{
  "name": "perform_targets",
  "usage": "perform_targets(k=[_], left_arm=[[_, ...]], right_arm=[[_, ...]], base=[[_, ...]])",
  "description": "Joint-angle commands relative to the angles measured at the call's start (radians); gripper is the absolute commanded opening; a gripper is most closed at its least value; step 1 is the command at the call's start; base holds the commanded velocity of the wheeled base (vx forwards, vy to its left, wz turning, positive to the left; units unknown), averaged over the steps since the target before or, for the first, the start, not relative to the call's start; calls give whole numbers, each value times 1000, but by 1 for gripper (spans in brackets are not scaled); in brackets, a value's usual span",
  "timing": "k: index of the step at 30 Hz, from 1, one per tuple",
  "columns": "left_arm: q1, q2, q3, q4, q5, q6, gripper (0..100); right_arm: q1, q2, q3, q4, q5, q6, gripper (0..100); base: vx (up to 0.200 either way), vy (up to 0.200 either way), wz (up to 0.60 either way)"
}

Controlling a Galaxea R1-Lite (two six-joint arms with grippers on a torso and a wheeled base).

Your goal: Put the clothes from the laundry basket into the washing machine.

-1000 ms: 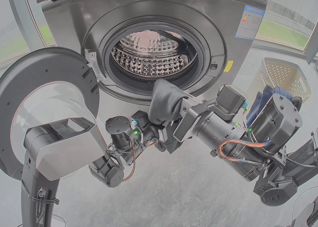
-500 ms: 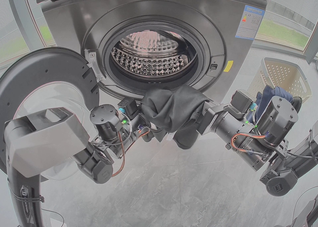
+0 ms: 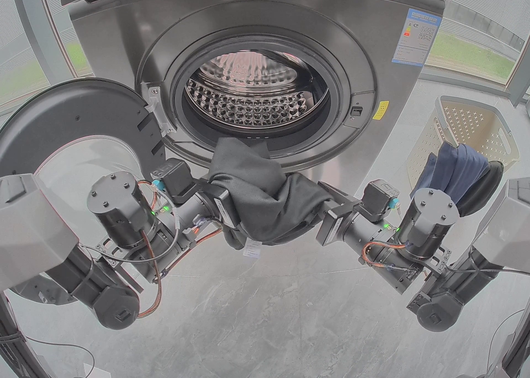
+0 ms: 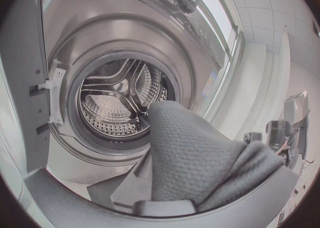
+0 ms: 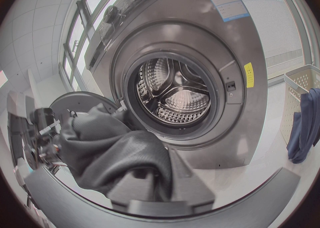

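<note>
Garment: dark grey garment (image 3: 265, 197) slung between both grippers, top edge lapping the lower lip of the port (image 3: 292, 147).
Left gripper (image 3: 227, 218): closed on the garment's left end, the nearer to the port.
Right gripper (image 3: 323, 214): opening to release the right end, lower.
Axis: crosswise to the opening; drum (image 3: 254, 103) lies ahead and above.
Basket (image 3: 475, 106): right of the machine, blue clothes (image 3: 458, 169) draped over it.

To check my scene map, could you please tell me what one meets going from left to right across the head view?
Open washing machine door → dark grey garment below the drum opening → laundry basket with blue clothes draped over its rim.
</note>
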Motion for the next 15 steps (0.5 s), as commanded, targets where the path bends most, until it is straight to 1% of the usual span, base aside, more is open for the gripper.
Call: perform_targets(k=[1,7,11,12,15], left_arm=[[0,-63,18,-1,8,1,0],[10,-63,1,-1,11,-1,0],[14,-63,-21,-1,16,-2,0],[29,-60,-28,1,16,-2,0],[43,-53,-48,1,19,-2,0]], right_arm=[[4,41,18,4,1,-22,100],[3,41,119,-4,4,-38,100],[1,39,148,-4,18,-39,100],[1,32,182,-4,23,-41,100],[3,18,231,-4,24,-47,100]], base=[[0,0,0],[0,0,0],[0,0,0],[0,0,0],[0,0,0]])
